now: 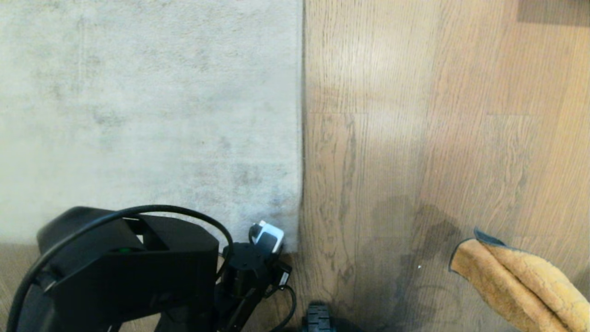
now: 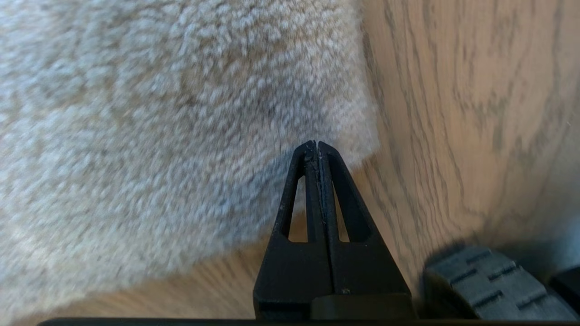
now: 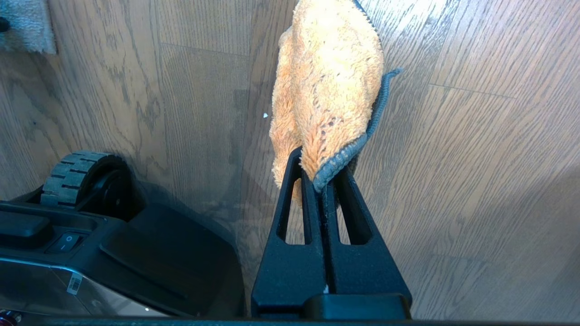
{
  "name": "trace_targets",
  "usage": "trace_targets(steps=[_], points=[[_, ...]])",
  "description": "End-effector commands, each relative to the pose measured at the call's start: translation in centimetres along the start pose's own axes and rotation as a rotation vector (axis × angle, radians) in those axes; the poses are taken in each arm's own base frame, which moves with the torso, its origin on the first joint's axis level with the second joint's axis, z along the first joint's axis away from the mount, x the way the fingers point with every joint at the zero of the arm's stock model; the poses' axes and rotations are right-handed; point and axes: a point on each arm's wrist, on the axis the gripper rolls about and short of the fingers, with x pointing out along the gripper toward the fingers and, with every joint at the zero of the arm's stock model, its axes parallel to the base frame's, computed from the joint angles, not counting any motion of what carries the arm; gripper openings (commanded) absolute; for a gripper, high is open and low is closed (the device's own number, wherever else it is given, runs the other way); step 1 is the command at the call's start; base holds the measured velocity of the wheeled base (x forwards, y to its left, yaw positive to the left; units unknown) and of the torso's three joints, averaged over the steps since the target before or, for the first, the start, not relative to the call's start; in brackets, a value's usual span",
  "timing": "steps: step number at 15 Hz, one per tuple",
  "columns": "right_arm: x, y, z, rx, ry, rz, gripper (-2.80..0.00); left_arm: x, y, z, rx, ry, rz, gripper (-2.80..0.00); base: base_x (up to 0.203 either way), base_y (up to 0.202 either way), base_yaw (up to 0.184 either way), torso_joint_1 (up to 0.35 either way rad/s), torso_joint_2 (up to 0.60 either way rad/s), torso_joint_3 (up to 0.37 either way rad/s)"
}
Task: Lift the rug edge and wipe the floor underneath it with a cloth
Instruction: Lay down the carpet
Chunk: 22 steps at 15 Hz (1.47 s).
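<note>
The pale grey rug [image 1: 138,106] lies flat, and its straight rug edge [image 1: 300,138] runs up the middle of the head view against the wood-plank floor [image 1: 415,138]. My left arm [image 1: 138,258] reaches in low at the rug's near corner [image 2: 358,136]. The left gripper [image 2: 317,144] is shut and empty, its tips just above the pile beside that corner. My right gripper [image 3: 319,172] is shut on the trimmed edge of the mustard-orange cloth [image 3: 326,81], which hangs above bare floor at the lower right [image 1: 516,286].
The robot's base wheel [image 1: 317,318] sits on the floor close to the rug corner, and it also shows as a wheel [image 2: 489,285] in the left wrist view. The black base [image 3: 136,253] lies beside the right gripper. A dark patch [image 1: 553,11] marks the far right corner.
</note>
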Motion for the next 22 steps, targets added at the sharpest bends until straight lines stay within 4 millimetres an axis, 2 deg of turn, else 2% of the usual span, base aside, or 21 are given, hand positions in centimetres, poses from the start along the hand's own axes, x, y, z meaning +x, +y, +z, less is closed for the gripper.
trace_targets(steps=[1, 5, 9, 11, 13, 16, 19, 22], points=[[0.0, 0.0, 0.0, -0.001, 0.002, 0.002, -2.8, 0.8, -0.1, 0.0, -0.014, -0.04, 0.01, -2.8, 0.0, 0.0, 0.0, 0.0, 0.0, 0.0], [0.0, 0.0, 0.0, -0.001, 0.002, 0.002, -2.8, 2.3, -0.3, -0.5, -0.017, -0.05, 0.018, -2.8, 0.0, 0.0, 0.0, 0.0, 0.0, 0.0], [0.0, 0.0, 0.0, -0.001, 0.002, 0.002, -2.8, 2.3, -0.4, -0.2, -0.021, -0.059, 0.019, -2.8, 0.0, 0.0, 0.0, 0.0, 0.0, 0.0], [0.0, 0.0, 0.0, -0.001, 0.002, 0.002, -2.8, 1.9, -0.1, 0.8, -0.03, -0.085, 0.024, -2.8, 0.0, 0.0, 0.0, 0.0, 0.0, 0.0], [0.0, 0.0, 0.0, -0.001, 0.002, 0.002, -2.8, 1.1, 0.4, 2.6, -0.044, -0.136, 0.036, -2.8, 0.0, 0.0, 0.0, 0.0, 0.0, 0.0], [0.0, 0.0, 0.0, -0.001, 0.002, 0.002, -2.8, -0.8, 2.4, 4.8, -0.018, -0.18, 0.084, -2.8, 0.0, 0.0, 0.0, 0.0, 0.0, 0.0], [0.0, 0.0, 0.0, -0.001, 0.002, 0.002, -2.8, -1.3, 4.5, 3.9, -0.007, -0.131, 0.134, -2.8, 0.0, 0.0, 0.0, 0.0, 0.0, 0.0], [0.0, 0.0, 0.0, -0.001, 0.002, 0.002, -2.8, 0.0, 4.6, 2.4, -0.012, -0.09, 0.14, -2.8, 0.0, 0.0, 0.0, 0.0, 0.0, 0.0]])
